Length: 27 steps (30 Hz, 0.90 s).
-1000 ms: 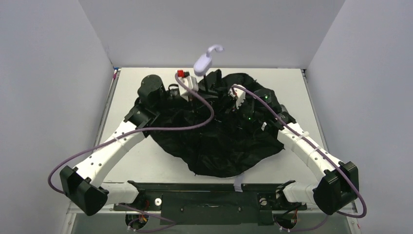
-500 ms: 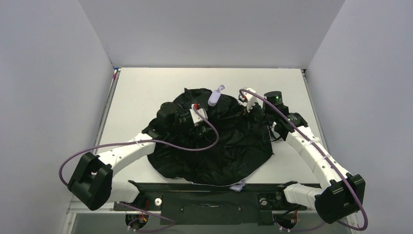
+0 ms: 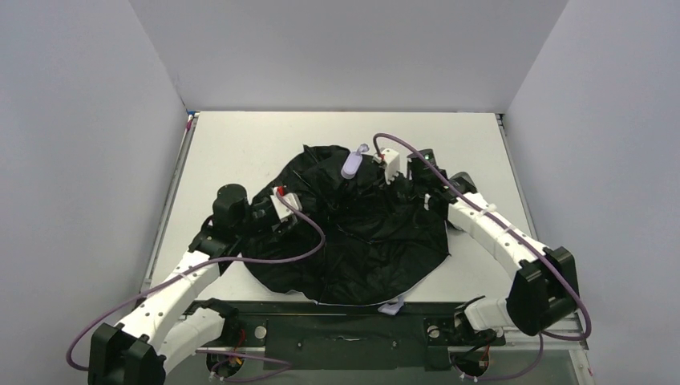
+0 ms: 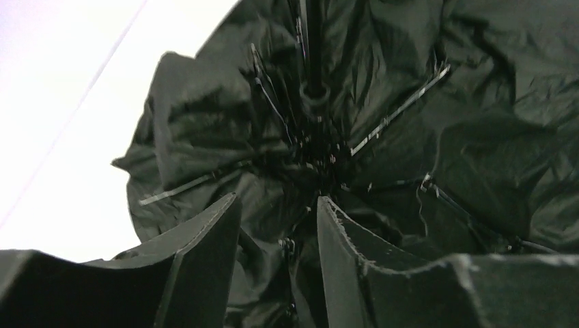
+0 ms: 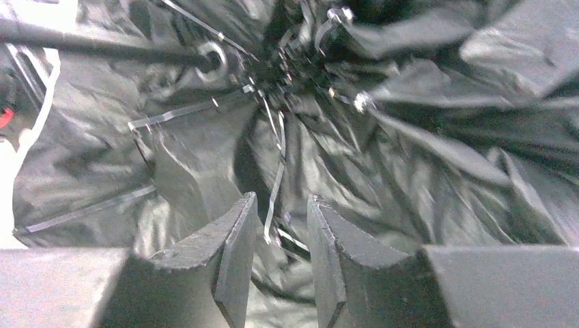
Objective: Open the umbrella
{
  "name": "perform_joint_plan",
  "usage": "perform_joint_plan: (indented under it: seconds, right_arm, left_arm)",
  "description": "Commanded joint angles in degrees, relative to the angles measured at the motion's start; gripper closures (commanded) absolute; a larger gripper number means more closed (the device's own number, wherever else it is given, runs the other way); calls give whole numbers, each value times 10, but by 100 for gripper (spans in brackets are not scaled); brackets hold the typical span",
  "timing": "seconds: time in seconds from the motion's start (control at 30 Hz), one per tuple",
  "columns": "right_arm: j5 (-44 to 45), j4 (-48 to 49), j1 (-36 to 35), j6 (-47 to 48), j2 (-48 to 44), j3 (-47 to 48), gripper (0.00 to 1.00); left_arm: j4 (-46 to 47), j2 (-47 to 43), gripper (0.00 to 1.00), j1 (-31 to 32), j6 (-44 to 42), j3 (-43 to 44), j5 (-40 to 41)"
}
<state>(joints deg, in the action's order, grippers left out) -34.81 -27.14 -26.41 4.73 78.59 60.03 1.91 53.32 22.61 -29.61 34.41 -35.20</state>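
The umbrella (image 3: 361, 241) lies spread on the table with its black inside facing up and its ribs showing. Its pale handle (image 3: 350, 164) sticks up at the far side on the thin black shaft (image 4: 314, 48). My left gripper (image 3: 309, 218) hovers over the canopy's left part, jaws apart, with only fabric and ribs behind the gap (image 4: 278, 205). My right gripper (image 3: 398, 191) is over the far right part, beside the handle, jaws narrowly apart (image 5: 281, 201). A thin rib (image 5: 276, 188) runs behind them, not clamped. The shaft (image 5: 102, 46) and its runner ring (image 5: 212, 58) lie beyond.
The white table (image 3: 240, 144) shows around the canopy, with grey walls on three sides. Purple cables (image 3: 305, 253) loop from both arms over the fabric. A black mounting rail (image 3: 337, 317) runs along the near edge, where a pale bit of the umbrella's outer fabric (image 3: 392, 305) peeks out.
The umbrella, lifted a second ago, now rests lower on the table. My left arm has pulled back toward the near left, my right gripper has lowered slightly over the canopy, and both jaws have narrowed.
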Motion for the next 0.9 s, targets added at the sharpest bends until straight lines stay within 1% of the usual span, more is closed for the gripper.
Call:
perform_joint_plan:
  seconds: [0.0, 0.03, 0.07, 0.17, 0.23, 0.33, 0.47, 0.6, 0.63, 0.73, 0.8, 0.87]
  right_arm:
    - [-25, 138, -37, -127, 56, 39, 71]
    - [-26, 169, -46, -153, 82, 45, 72]
    - [-25, 181, -50, -164, 101, 49, 72]
    - [-20, 229, -63, -205, 159, 71, 73]
    - [-12, 237, -65, -211, 199, 86, 73]
    - [10, 212, -56, -201, 262, 103, 72]
    - [43, 173, -28, -181, 304, 104, 64]
    - [69, 144, 1, -169, 321, 95, 50]
    - [72, 137, 5, -166, 324, 95, 44]
    - [74, 97, 19, -140, 333, 103, 39]
    - [55, 89, 25, -134, 321, 105, 36]
    - [18, 95, 29, -137, 296, 109, 35]
  left_arm:
    - [-36, 48, 62, -16, -67, 0, -11]
    - [-32, 76, 64, -16, -74, 8, -9]
    - [-28, 91, 66, -16, -77, 12, 1]
    - [6, 151, 70, -17, -88, 28, 22]
    - [18, 177, 71, -17, -108, 32, 35]
    - [-5, 208, 74, -23, -125, 41, 51]
    - [-72, 243, 76, -47, -180, 50, 54]
    - [-122, 272, 77, -80, -239, 53, 55]
    - [-137, 277, 77, -87, -241, 59, 56]
    - [-158, 306, 78, -98, -248, 93, 48]
    - [-178, 322, 75, -103, -253, 113, 41]
    - [-182, 325, 74, -122, -245, 124, 21]
